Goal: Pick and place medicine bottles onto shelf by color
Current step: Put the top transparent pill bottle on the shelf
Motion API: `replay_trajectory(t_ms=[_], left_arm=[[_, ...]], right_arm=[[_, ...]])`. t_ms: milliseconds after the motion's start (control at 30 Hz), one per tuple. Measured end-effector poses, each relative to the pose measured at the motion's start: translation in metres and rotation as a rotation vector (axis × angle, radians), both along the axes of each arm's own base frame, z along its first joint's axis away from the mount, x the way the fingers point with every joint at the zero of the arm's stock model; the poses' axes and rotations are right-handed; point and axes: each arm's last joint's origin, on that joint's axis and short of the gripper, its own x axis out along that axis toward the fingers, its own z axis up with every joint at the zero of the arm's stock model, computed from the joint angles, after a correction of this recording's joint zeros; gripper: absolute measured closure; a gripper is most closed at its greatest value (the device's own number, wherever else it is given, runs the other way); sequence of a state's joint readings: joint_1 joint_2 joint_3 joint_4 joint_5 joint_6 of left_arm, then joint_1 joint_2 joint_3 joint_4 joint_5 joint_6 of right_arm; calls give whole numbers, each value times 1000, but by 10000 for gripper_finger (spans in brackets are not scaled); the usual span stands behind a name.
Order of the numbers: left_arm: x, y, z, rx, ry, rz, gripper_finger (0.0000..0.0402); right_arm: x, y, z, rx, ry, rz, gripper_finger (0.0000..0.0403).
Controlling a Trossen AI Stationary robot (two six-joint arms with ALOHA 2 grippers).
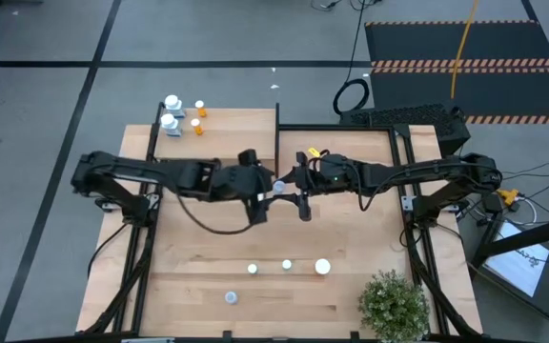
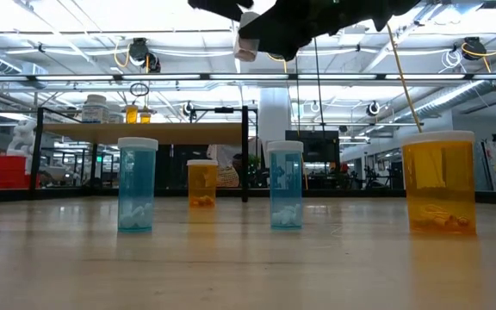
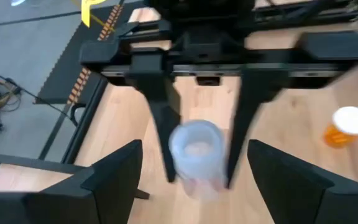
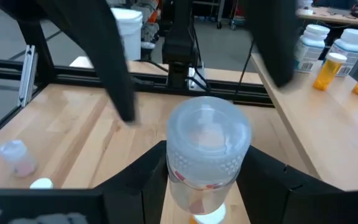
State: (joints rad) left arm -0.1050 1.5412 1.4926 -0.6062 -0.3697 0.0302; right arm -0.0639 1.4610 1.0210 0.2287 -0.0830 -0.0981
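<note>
A pale bluish-clear medicine bottle [image 1: 279, 188] with a light cap is held high above the table's middle, also seen in the low view [image 2: 248, 39]. My right gripper [image 1: 294, 187] is shut on it. My left gripper [image 1: 266, 188] faces it from the table's left, open wide; its fingers [image 4: 114, 74] stand on either side of the bottle without touching it. The shelf [image 1: 227, 133] stands at the far left and carries white and orange bottles [image 1: 172, 105]. My right gripper pinches the bottle's body [image 4: 191, 186] below the cap between its two fingers [image 3: 163, 124]. The fingers come level from the table's right. The bottle stands upright, cap up, lifted clear of the table.
Loose bottles stand on the near part of the table [image 1: 287, 265], blue [image 2: 137, 183] and orange [image 2: 438, 181] ones in the low view. A green potted plant [image 1: 394, 305] stands at the near right corner. The shelf's black upright panel [image 1: 276, 129] rises just beyond the grippers.
</note>
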Motion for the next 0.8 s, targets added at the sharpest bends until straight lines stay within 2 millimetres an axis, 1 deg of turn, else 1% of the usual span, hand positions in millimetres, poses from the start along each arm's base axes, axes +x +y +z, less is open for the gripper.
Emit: replay_trajectory(t_ms=[133,233,433,600,800], left_arm=[[7,5,-5,12,4,10,99],[7,9,-5,10,12,15,107],[8,13,-7,-55,22,-54,143],[8,12,-7,-46,29,-64,178],[16,11,-16,-32,49,-104,209]], right_arm=[[0,0,-1,-3,12,2,241],[0,3,-2,-25,18,15,241],[0,7,-1,-56,14,35,241],[0,7,-1,-57,13,35,241],[0,7,-2,-58,16,36,241]])
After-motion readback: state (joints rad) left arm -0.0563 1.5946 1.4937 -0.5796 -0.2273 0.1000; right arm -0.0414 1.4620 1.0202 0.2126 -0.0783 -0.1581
